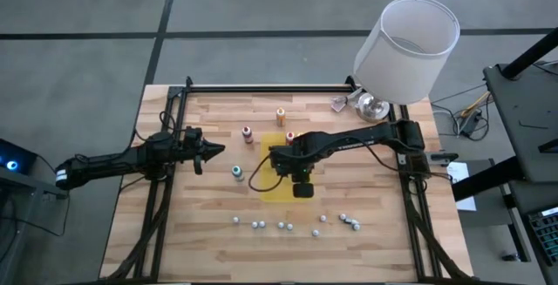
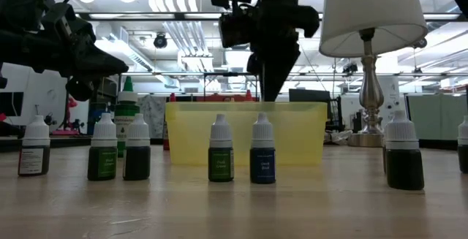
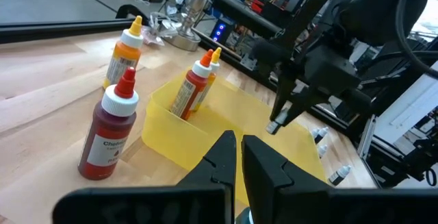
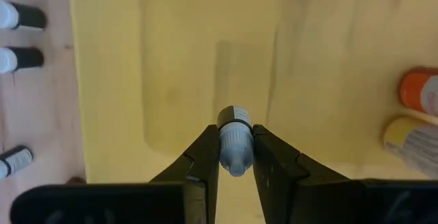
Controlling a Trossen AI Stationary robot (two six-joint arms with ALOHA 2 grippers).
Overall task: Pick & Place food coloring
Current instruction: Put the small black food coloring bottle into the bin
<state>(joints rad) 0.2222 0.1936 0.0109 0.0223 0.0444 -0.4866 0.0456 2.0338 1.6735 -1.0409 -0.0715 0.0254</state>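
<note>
Row of small white-capped dark dropper bottles [image 2: 220,150] stands unmoved along the near table edge, right gripper [image 4: 235,157] pinches one more by its cap above the translucent yellow plastic tray [image 1: 277,176], one red-orange-capped and one yellow-capped bottle rest inside; beyond, left gripper [image 1: 212,151] waits closed, empty.

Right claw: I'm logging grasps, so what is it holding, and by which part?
The right claw holds a small dropper bottle by its white cap, above the yellow bin.
</note>
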